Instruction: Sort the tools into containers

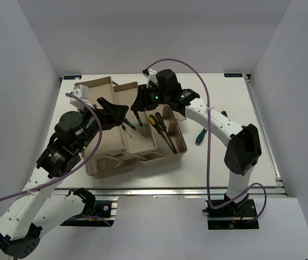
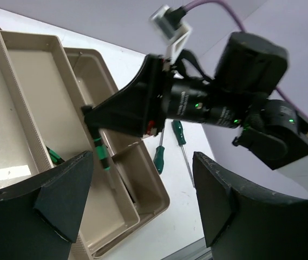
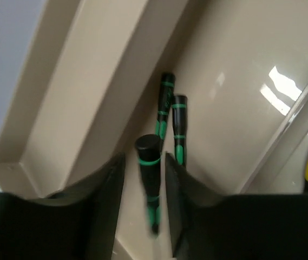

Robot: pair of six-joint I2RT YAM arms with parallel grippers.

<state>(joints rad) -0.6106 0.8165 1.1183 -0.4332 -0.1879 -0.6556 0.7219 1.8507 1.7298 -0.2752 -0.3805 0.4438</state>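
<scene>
1. While the right gripper (image 1: pixel 138 111) hangs over the middle compartment of the toolbox (image 1: pixel 164 158), a black-and-green screwdriver (image 3: pixel 149 173) stands steeply between its fingers (image 3: pixel 109 206), cap end towards the wrist camera.
2. A sliver of beige shows on either side of the handle in the right wrist view, so I cannot tell whether the jaws pinch the tool or only flank it.
3. Below it, a pair of black-and-green screwdrivers (image 3: pixel 164 105) lies side by side on the floor of that compartment, close against its wall.
4. The left gripper (image 2: pixel 143 200) is spread wide with nothing between its fingers, and it sits just beside the right gripper, over the left part of the toolbox.
5. Two yellow-and-black screwdrivers (image 1: pixel 158 125) lie together in the right-hand compartment.
6. Two green-handled screwdrivers (image 2: pixel 159 157) lie on the table (image 1: pixel 240 108), outside the toolbox on its right side.
</scene>
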